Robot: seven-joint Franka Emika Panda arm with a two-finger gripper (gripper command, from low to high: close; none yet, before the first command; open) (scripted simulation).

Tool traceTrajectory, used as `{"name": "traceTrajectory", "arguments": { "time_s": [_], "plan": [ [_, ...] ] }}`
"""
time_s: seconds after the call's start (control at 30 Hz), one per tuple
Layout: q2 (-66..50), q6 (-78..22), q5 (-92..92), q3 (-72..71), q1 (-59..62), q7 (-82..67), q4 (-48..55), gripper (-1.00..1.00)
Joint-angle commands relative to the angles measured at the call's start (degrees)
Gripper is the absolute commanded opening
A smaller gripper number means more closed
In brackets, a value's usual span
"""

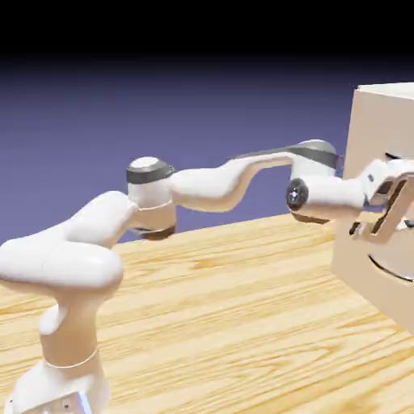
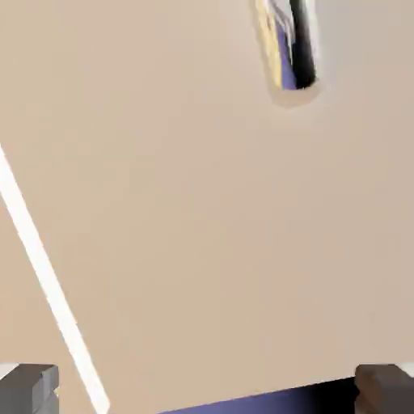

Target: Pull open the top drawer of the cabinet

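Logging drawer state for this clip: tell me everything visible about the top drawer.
The top drawer is the cabinet's upper front panel, flat, pale beige and matte. Only a short dark end of its handle shows in the exterior view; the gripper is at the front below it. The drawer is shut, flush with the cabinet. The hand view is filled by beige panel, with a shiny handle end near the top. The finger tips are apart, nothing between them.
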State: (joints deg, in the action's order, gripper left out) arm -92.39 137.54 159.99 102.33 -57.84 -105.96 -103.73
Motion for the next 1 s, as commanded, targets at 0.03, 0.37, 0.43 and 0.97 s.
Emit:
{"name": "traceTrajectory", "arguments": {
  "time_s": [0.03, 0.37, 0.43, 0.97],
  "plan": [
    [-3.9, -1.1, 5.0, 3.2, -1.8, -4.6, 1.8, 0.00],
    [-2.6, 4.6, 4.9, 3.5, 6.4, -3.2, 15.9, -1.00],
    [-2.8, 3.7, 5.0, 3.4, 5.2, -3.4, 13.8, -1.00],
    [-5.9, -9.3, 4.1, 3.2, -15.0, -6.5, -19.4, -1.00]
  ]
}}
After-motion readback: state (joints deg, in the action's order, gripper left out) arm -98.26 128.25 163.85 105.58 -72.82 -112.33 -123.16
